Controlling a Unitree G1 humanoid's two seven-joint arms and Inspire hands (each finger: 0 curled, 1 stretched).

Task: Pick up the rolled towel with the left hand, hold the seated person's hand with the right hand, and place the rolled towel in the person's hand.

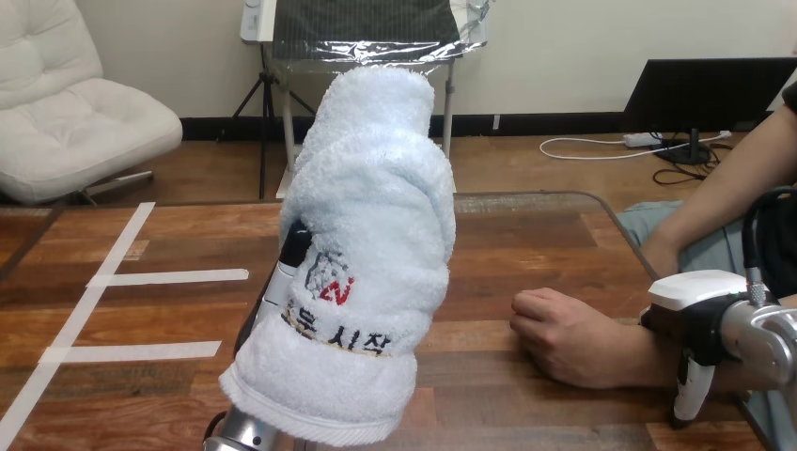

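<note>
While the left hand [285,277] grips the rolled towel [371,235] upright, long axis near vertical, the towel sits well left of the person's hand [564,338], a closed fist on the table [526,235]. The right hand [700,324] is open around the wrist just right of that fist.

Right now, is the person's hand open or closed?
Closed. The person's hand rests on the table with its fingers curled into a fist, so no open palm shows.

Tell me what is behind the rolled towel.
Black-and-white fingers of the left hand show at the rolled towel's left edge, gripping it. The towel covers the rest of that hand and part of the table beyond.
</note>
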